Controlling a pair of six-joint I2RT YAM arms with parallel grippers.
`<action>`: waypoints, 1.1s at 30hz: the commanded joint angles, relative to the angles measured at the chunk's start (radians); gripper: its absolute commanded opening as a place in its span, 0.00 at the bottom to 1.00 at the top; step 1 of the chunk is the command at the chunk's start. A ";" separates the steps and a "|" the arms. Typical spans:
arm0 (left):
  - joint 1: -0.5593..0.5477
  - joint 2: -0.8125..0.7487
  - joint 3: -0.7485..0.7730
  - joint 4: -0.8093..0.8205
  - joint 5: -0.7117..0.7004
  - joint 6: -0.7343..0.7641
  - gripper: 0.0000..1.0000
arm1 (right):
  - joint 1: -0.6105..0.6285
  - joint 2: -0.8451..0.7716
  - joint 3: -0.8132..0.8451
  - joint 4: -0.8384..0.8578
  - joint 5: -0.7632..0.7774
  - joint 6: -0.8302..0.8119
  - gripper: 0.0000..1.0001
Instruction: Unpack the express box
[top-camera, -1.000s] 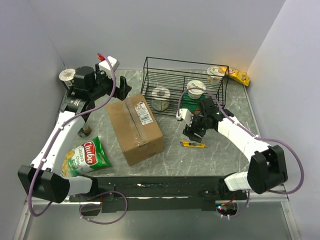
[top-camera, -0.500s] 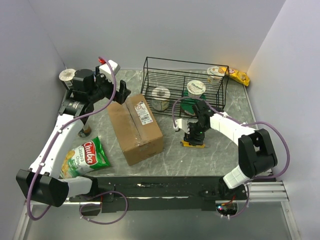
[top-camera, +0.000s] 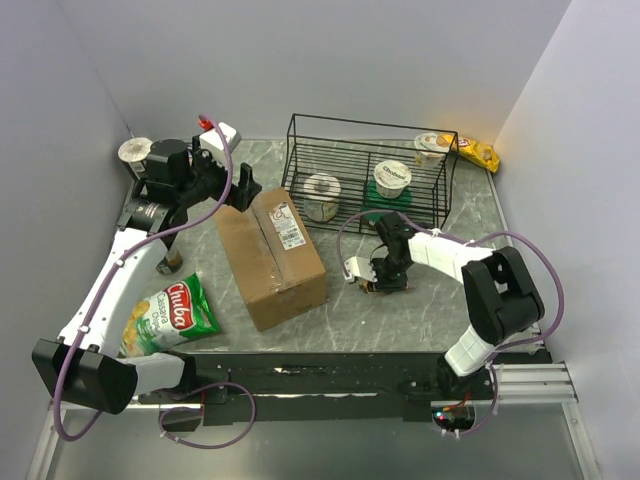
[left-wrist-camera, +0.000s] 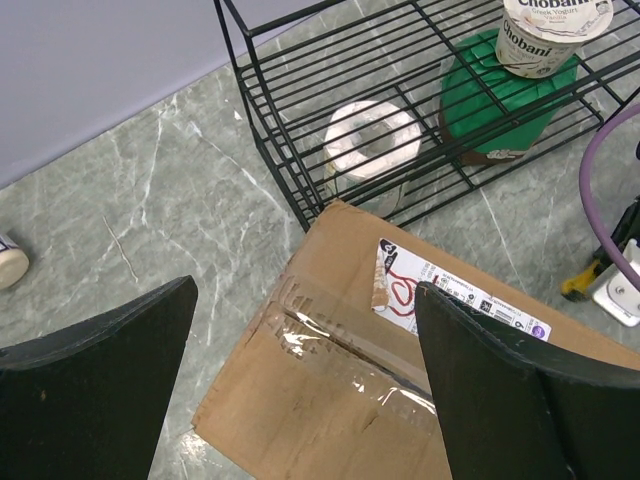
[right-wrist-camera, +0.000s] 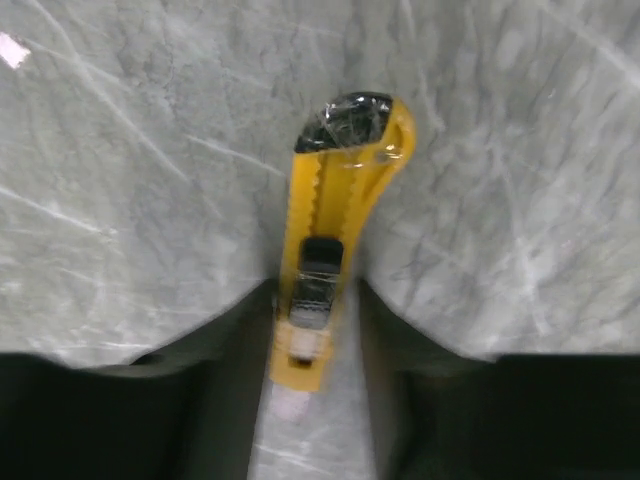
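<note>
The express box (top-camera: 270, 258), a brown carton with a taped seam and a white label, sits shut at the table's middle. My left gripper (top-camera: 243, 190) hovers open above its far end; the left wrist view shows its fingers (left-wrist-camera: 500, 380) wide apart over the box (left-wrist-camera: 340, 380) and the tape. To the right of the box, my right gripper (top-camera: 385, 283) is down on the table astride a yellow utility knife (right-wrist-camera: 340, 190). Its jaws (right-wrist-camera: 315, 290) stand narrowed round the knife's rear; the left finger touches it, and a thin gap shows on the right.
A black wire basket (top-camera: 365, 135) at the back holds a tape roll (top-camera: 322, 192), a yogurt cup (top-camera: 392, 176) and a green item. A Chuba snack bag (top-camera: 170, 312) lies front left. Another cup (top-camera: 432, 147) and a yellow packet (top-camera: 480, 152) sit back right.
My right gripper has dropped onto the yellow knife, turned along it, and its jaws have narrowed round it. The left gripper has stayed almost still over the box's far end.
</note>
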 joint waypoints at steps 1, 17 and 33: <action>-0.005 -0.030 0.019 0.005 0.020 0.013 0.97 | 0.030 0.029 0.005 -0.014 0.027 -0.141 0.33; -0.018 -0.002 0.020 0.022 0.052 0.007 0.97 | 0.011 -0.434 -0.324 0.259 -0.187 -0.682 0.74; -0.045 0.042 0.017 0.068 0.090 -0.017 0.96 | -0.006 -0.376 0.080 0.066 0.052 0.985 0.42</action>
